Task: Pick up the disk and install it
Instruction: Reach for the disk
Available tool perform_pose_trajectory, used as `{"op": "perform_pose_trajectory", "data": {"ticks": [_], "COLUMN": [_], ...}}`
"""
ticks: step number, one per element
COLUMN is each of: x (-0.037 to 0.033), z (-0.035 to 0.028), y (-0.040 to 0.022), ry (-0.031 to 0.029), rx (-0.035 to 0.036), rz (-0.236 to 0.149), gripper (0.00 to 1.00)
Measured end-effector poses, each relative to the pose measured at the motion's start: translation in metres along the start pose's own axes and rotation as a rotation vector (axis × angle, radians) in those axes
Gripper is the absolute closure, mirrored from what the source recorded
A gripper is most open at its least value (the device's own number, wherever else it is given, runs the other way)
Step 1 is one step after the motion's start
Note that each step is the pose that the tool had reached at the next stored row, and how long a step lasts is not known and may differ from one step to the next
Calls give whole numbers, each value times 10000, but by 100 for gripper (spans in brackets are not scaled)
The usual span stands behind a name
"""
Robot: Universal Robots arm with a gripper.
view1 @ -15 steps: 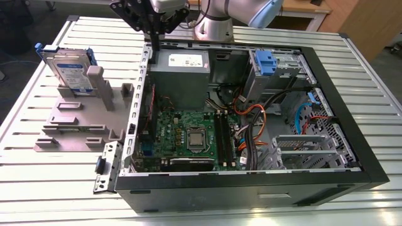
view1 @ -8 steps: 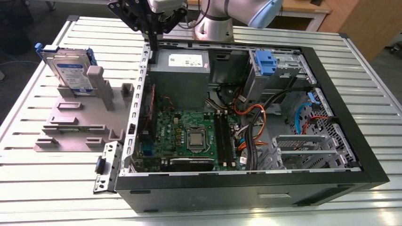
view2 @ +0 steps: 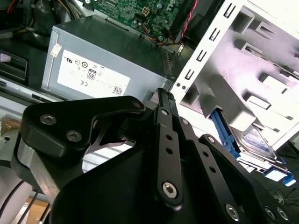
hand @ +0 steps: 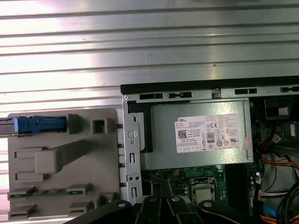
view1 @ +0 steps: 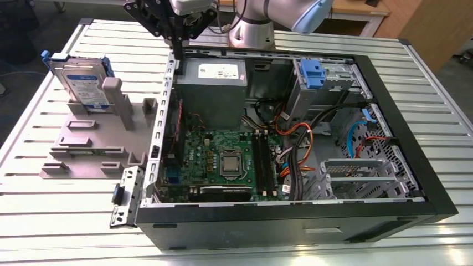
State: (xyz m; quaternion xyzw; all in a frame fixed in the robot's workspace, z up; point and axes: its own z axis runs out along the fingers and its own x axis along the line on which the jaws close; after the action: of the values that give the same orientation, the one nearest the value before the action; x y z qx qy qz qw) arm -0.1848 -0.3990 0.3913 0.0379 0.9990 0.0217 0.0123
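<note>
- Exterior view: bright, even light from above. The ribbed table [view1: 44,221] has a soft sheen and no hard glare; the picture is slightly soft overall.
- Computer case [view1: 432,188]: interior dimmer than the table, with a narrow soft shadow under it toward the table's near edge.
- First wrist view: table ribs glare in white bands, some blown out, and the case interior is dark by contrast.
- Second wrist view: stand [view2: 280,51] and the table around it overexposed to near white. The disk [view2: 254,140] is washed out, low contrast.
- Gripper [view2: 162,95]: close to the lens in both wrist views, underexposed black, with thin highlights on link edges and screws.
- Power supply [hand: 201,135]: sticker evenly lit and crisp in both wrist views.
</note>
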Motion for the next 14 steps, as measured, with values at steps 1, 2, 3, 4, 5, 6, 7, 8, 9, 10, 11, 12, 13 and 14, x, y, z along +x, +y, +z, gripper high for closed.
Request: {"op": "perform_pose_trajectory", "data": {"ticks": [1,2,3,4,5,6,7,8,9,10,11,12,13,14], "x": [5,10,14,18,24,30,33,38,42,46,48,52,57,62], "z": [0,1,1,1,1,1,1,1,1,1,1,1,1,2], "y": [0,0,-1,-1,-2,-2,-2,-3,-3,-3,-4,-4,-4,-5], "ry": [0,0,1,1,1,2,2,1,2,2,2,2,3,3], "rx": [-1,-1,0,0,-1,0,0,-1,0,0,-1,-1,0,-1], "rz": [0,0,0,0,1,0,0,1,0,0,0,0,0,1], "gripper": [89,89,89,89,89,89,89,89,89,89,89,89,89,89]}}
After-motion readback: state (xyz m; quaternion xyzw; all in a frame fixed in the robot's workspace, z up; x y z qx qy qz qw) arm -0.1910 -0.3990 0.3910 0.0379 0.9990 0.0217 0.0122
